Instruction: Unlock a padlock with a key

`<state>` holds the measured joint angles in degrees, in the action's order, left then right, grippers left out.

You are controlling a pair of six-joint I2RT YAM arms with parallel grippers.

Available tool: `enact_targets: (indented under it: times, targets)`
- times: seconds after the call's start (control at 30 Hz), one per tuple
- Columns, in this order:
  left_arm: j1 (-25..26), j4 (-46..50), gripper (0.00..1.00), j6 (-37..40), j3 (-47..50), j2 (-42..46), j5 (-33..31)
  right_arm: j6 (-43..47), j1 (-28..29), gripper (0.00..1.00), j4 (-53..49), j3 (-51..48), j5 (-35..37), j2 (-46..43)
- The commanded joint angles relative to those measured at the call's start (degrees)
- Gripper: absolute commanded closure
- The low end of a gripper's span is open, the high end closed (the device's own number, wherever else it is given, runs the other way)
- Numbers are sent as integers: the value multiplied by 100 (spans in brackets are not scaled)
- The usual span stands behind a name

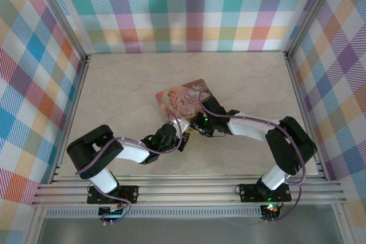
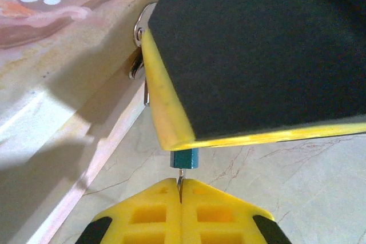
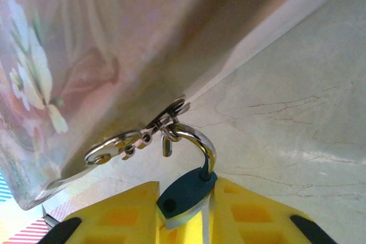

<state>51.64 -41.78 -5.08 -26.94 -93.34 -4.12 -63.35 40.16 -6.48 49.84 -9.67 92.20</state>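
Tiny blue-bodied padlock with a thin silvery shackle [image 3: 186, 195] is pinched tight between the right fingers [image 3: 251, 204], chunky yellow foam-looking pads clamped on either side of the body. That's right at the bottom of the right wrist view.

From the other side, the left fingers [image 2: 211, 195] are pressed together on a thin silvery key [image 2: 180, 176]. You only get a sliver of blade poking out between the tips. It runs straight up to the underside of the blue body, so key and lock are touching. How deep it sits I can't tell. Just above that, the black-backed yellow pad of the right arm covers most of the padlock.

A bit further out, the shackle curves up from the body and hooks through a small silvery metal hasp [image 3: 166, 119] on the near edge of the pink floral tin box [image 3: 74, 55]. So the lock hangs off the box, just above the pale marble-patterned desk [image 3: 297, 84].

From the overhead camera both arms lean in from their bases and meet at the near edge of the tin. It lies flat, turned at an angle, around the middle of the desk. Behind all that are pastel checked walls [image 1: 189, 10] on three sides.
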Motion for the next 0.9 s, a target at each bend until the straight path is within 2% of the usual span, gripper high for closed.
enact_targets:
  times: [0.0,0.27,0.33,0.67,0.87]
  targets:
    - [99,-314,100,-76,-119,113,175,152,35,84,-281,85,36,157]
    - [100,-332,100,-107,-110,138,175,191,31,100,-314,60,62,130]
    - [95,-336,98,-119,-93,162,173,216,35,100,-295,60,73,118]
    - [92,1,71,-103,99,559,-114,533,-6,100,-157,25,121,-75]
    - [92,237,68,-202,414,1027,-320,719,-70,100,202,-107,-21,-118]
